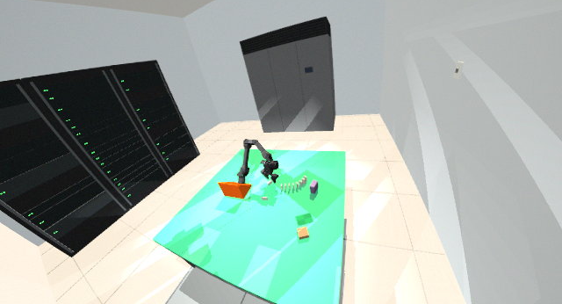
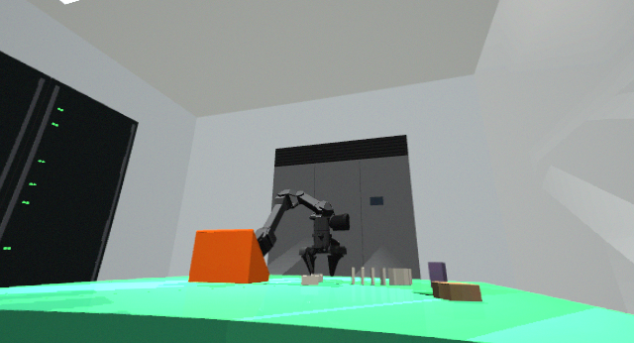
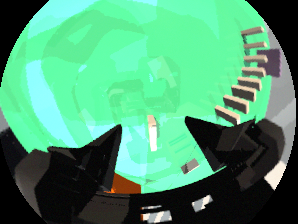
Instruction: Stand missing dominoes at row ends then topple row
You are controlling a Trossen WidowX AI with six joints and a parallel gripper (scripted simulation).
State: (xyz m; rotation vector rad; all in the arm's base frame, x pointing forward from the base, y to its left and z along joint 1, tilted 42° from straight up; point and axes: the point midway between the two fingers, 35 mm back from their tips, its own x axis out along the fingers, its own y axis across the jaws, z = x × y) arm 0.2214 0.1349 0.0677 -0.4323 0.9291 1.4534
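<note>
A curved row of several standing cream dominoes (image 1: pixel 289 187) (image 2: pixel 363 276) (image 3: pixel 236 103) stands to the right of the gripper. One loose domino (image 1: pixel 270 183) (image 3: pixel 153 135) lies on the green table top below the gripper, seen between the two fingers in the wrist view. A second loose domino (image 1: pixel 264 198) (image 2: pixel 310 280) (image 3: pixel 190 166) lies nearer the front, towards the orange box. My gripper (image 2: pixel 322 273) (image 3: pixel 154 123) is open and empty, pointing down a little above the table, left of the row's near end. Its fingers touch no domino that I can see.
A large orange box (image 1: pixel 234 190) (image 2: pixel 223 256) (image 3: pixel 127 184) stands left, by the arm's base. A purple block (image 1: pixel 313 186) (image 2: pixel 437 272) (image 3: pixel 271 62) stands just beyond the row's far end. A small orange-brown block (image 1: pixel 303 233) (image 2: pixel 463 291) lies towards the front right, with a green patch (image 1: pixel 304 219) behind it.
</note>
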